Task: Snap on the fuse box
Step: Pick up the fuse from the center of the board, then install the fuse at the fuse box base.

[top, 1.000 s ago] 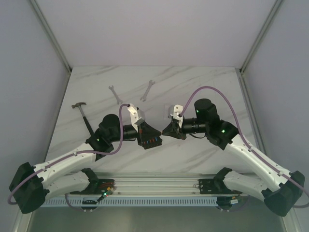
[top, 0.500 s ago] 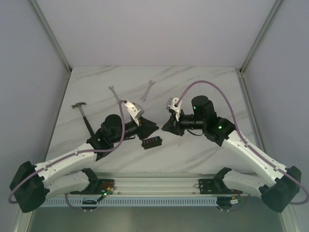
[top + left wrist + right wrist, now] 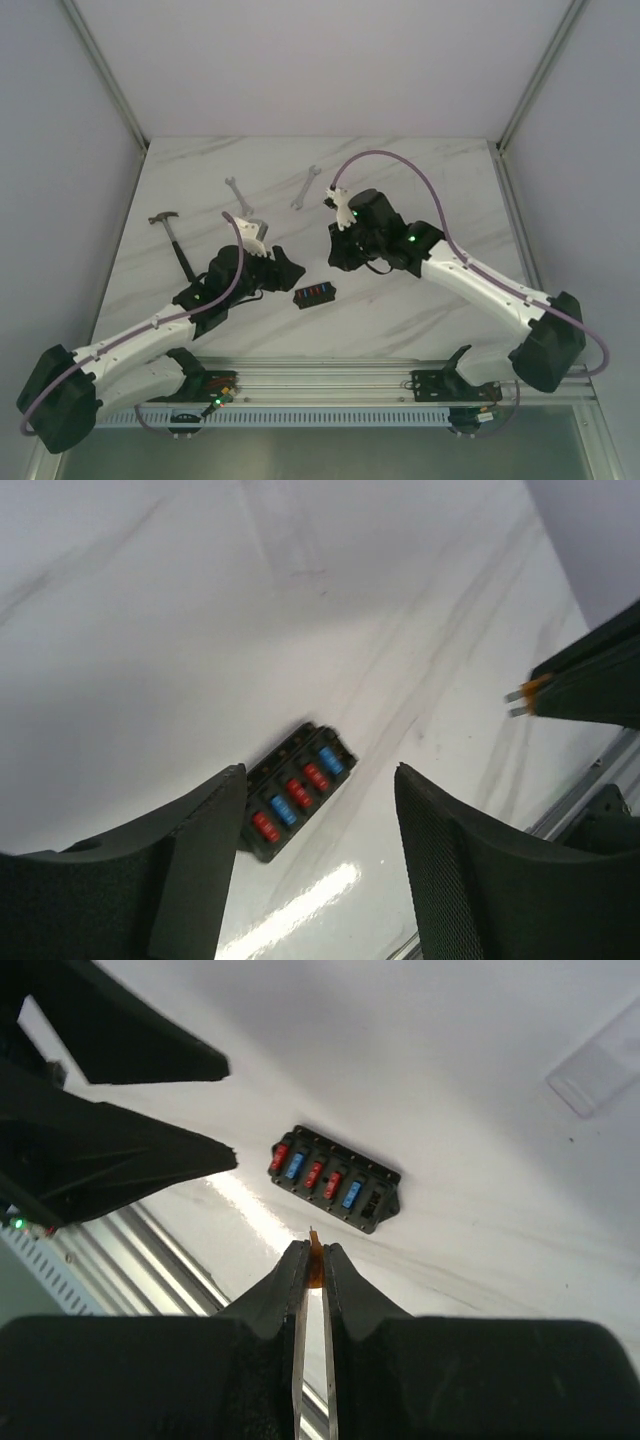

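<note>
My left claw (image 3: pixel 318 780) is spread and empty, just beside the fuse box (image 3: pixel 292 792). My right claw (image 3: pixel 312 1255) pinches an orange fuse (image 3: pixel 316 1266) near it. A hammer (image 3: pixel 172 232) and a clear cover (image 3: pixel 600 1065) lie well apart.

The white left arm's black two-finger left gripper (image 3: pixel 318 780) hangs with jaws spread, just left of the small black rectangular fuse box (image 3: pixel 292 792). Beyond the box, the black right gripper (image 3: pixel 315 1253) pinches a tiny orange fuse (image 3: pixel 315 1266).

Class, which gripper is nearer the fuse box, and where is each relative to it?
Left, narrowly. The left gripper hovers open by the fuse box, at its left end; the right gripper, shut on an orange fuse, hangs beyond its right end.
</note>
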### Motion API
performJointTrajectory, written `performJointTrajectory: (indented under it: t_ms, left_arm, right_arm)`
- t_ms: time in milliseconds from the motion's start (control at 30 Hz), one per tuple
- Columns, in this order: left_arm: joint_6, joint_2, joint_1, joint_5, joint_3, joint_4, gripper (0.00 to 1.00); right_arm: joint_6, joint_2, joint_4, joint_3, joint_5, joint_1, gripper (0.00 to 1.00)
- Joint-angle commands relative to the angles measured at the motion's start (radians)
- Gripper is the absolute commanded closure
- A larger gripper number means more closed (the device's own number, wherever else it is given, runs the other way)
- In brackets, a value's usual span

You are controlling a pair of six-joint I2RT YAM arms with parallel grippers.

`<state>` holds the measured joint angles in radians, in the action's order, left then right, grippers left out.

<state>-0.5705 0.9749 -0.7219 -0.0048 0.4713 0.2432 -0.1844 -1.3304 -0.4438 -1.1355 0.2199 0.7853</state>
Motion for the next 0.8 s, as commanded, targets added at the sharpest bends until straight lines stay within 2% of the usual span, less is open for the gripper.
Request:
performJointTrajectory:
  t_ms: [0, 167, 367, 767]
  left_arm:
    - [-0.127, 0.005, 0.049, 0.023, -0.041, -0.067, 0.28]
    - [-0.194, 0.073, 0.094, 0.102, -0.059, -0.073, 0.26]
    - [-0.235, 0.177, 0.118, 0.175, -0.05, -0.071, 0.26]
    - [-0.249, 0.251, 0.128, 0.223, -0.034, -0.069, 0.41]
  right_arm:
    - [-0.176, -0.087, -0.162, -0.093, -0.211, 0.033, 1.0]
    - [-0.277, -0.178, -0.242, -0.14, -0.31, 0.08, 1.0]
    - [-0.34, -0.259, -0.255, -0.159, -0.388, 0.129, 1.0]
    - [-0.416, -0.479, -0.326, -0.281, -0.536, 0.23, 1.0]
